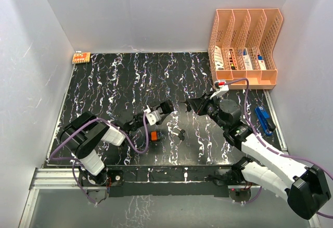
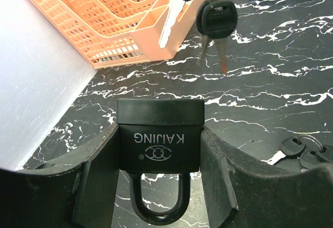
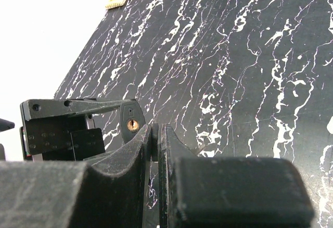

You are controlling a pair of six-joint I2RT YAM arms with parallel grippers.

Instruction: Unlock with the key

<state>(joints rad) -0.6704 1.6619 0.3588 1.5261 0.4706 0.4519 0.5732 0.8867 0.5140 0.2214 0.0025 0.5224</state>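
Note:
My left gripper (image 2: 158, 132) is shut on a black padlock (image 2: 158, 139) marked KAIJING, with its shackle toward the wrist. In the right wrist view the padlock's brass keyhole (image 3: 132, 125) faces my right gripper (image 3: 156, 133), a short way ahead and slightly left of it. My right gripper is shut on the thin black head of a key (image 3: 155, 134). In the left wrist view that key (image 2: 174, 5) hangs above and beyond the padlock, apart from it, with a second key (image 2: 217, 19) dangling beside it. In the top view the two grippers, left (image 1: 166, 106) and right (image 1: 194, 105), face each other at mid-table.
A spare bunch of keys (image 1: 180, 133) lies on the black marble table (image 1: 130, 77), and it also shows in the left wrist view (image 2: 299, 150). A small orange object (image 1: 154, 135) lies near the left arm. An orange file rack (image 1: 244, 46) stands back right, and a blue stapler (image 1: 264, 119) lies at the right.

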